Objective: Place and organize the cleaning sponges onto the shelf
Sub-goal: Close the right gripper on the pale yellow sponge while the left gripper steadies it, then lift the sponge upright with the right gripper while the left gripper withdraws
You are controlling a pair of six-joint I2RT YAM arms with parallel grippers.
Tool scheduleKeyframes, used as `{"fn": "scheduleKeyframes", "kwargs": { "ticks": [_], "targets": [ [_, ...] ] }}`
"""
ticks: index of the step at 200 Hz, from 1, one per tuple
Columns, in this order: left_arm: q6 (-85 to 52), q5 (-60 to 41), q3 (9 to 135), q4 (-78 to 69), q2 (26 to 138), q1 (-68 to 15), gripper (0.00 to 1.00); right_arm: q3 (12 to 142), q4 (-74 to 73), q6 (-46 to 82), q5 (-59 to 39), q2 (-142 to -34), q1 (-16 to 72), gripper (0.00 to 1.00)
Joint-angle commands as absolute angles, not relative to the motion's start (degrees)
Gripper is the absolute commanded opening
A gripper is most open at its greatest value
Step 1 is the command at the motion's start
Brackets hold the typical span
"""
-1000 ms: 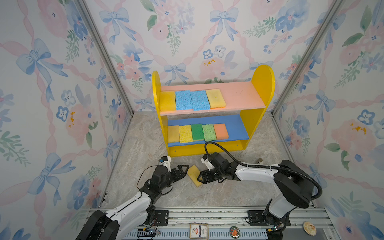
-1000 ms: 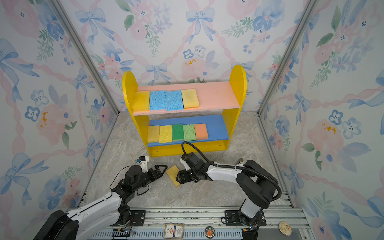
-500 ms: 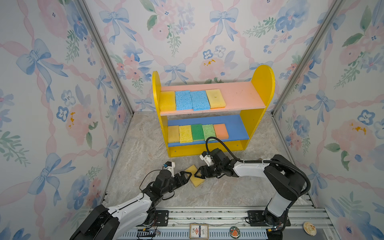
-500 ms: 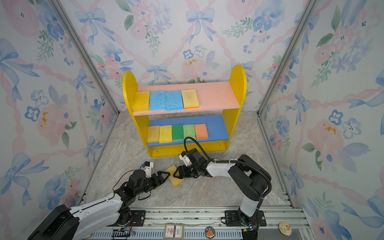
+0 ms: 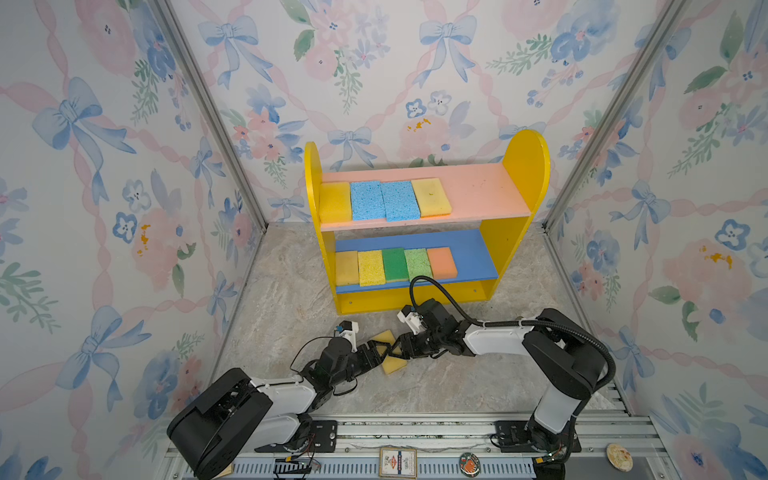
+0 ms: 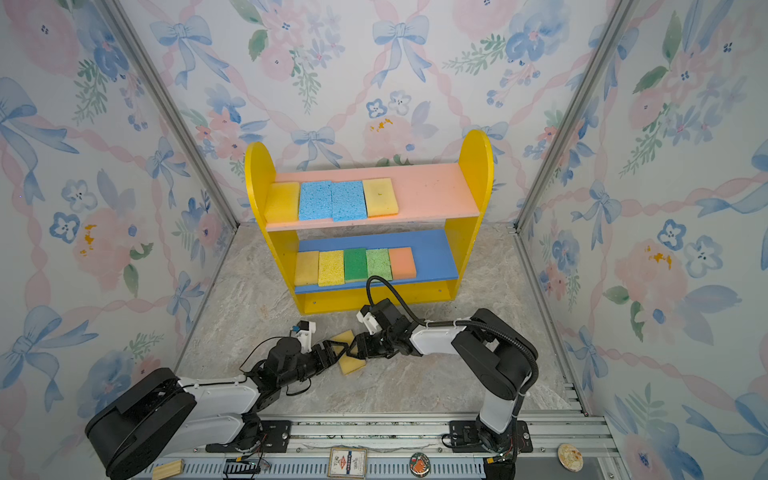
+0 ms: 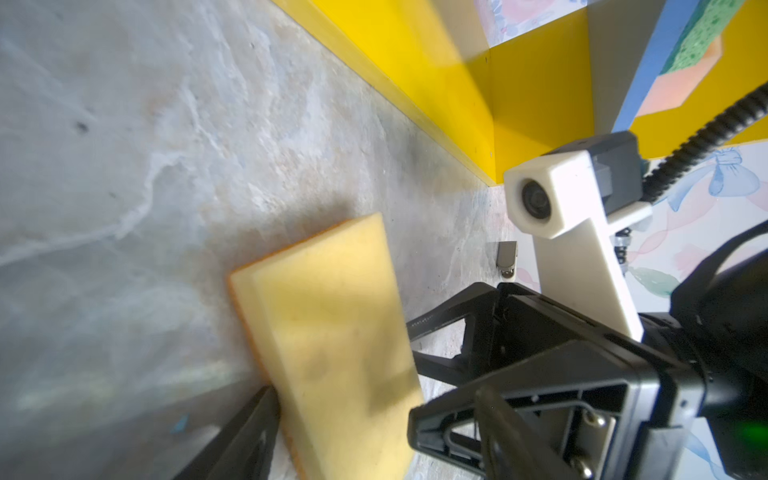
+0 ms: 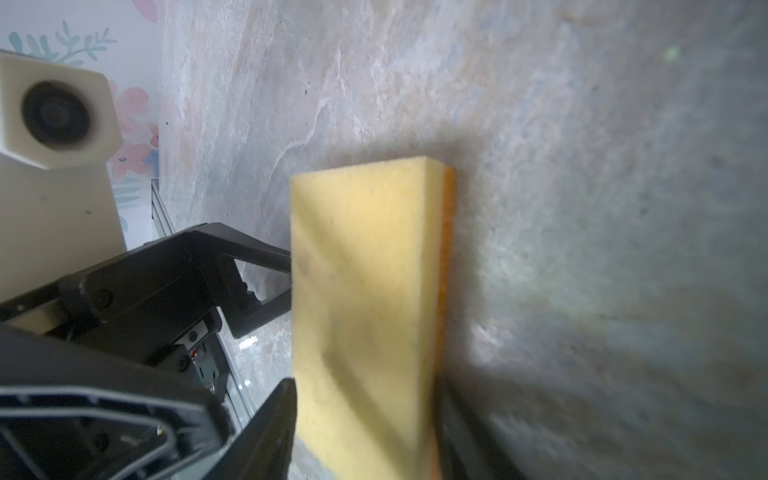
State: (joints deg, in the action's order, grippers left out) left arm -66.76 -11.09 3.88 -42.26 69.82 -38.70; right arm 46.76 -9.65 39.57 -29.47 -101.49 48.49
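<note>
Your claws meet nose to nose: the left claw (image 5: 383, 352) sits just to the left of the right claw (image 5: 398, 350), with the sponge (image 5: 394, 365) wedged between them, blocking any reach that way. On the right claw's far side the shelf (image 5: 374, 301) base stands near; on its near side the floor (image 5: 449, 386) is bare and open. Up beyond that claw, the pink board (image 5: 478, 191) is free at the end above it, and the blue board (image 5: 473, 253) has a narrower bare strip.
</note>
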Motion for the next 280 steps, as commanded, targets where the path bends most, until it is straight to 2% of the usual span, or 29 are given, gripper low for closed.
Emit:
{"fn": "scheduleKeyframes", "kwargs": {
  "ticks": [1,29,62,114,170,193,207,223,238,251,280],
  "targets": [
    [-67.8,-11.7,3.7,-43.9,69.1,-39.5,0.75,46.8,-5.6,39.5,-27.2,-102.2,49.6,0.47],
    [-68.4,-11.3,2.4,-43.9,66.3,-39.5,0.75,47.2,-1.9,38.8,-24.0,-100.5,49.4,0.29],
    [-68.7,-11.7,1.7,-43.9,65.3,-39.4,0.76,47.2,0.1,38.2,-22.2,-98.2,49.4,0.17],
    [-69.4,-12.7,-0.2,-42.8,59.4,-37.4,0.85,47.2,3.7,37.5,-21.9,-91.3,48.7,0.13],
    [-69.0,-14.1,2.9,-42.8,58.9,-37.7,0.85,50.6,7.5,36.2,-23.8,-87.8,49.7,0.13],
    [-68.8,-13.8,4.2,-42.8,58.7,-37.6,0.73,52.0,8.2,34.0,-23.7,-87.7,51.3,0.13],
    [-68.8,-13.9,4.8,-42.8,59.1,-37.6,0.56,52.3,8.5,33.9,-23.4,-87.4,51.6,0.13],
    [-68.7,-14.1,5.0,-43.0,59.9,-37.6,0.41,52.4,8.6,33.9,-23.3,-86.8,51.7,0.14],
    [-68.9,-14.0,4.6,-43.1,60.0,-37.5,0.27,52.5,9.8,33.7,-22.3,-86.2,51.5,0.23],
    [-69.2,-13.8,4.2,-43.2,59.5,-37.3,0.22,52.3,11.6,33.6,-21.5,-85.2,50.9,0.34],
    [-69.7,-14.7,3.5,-43.2,56.2,-35.9,0.21,50.1,15.2,33.6,-21.5,-79.1,47.5,0.52]
  ]
}}
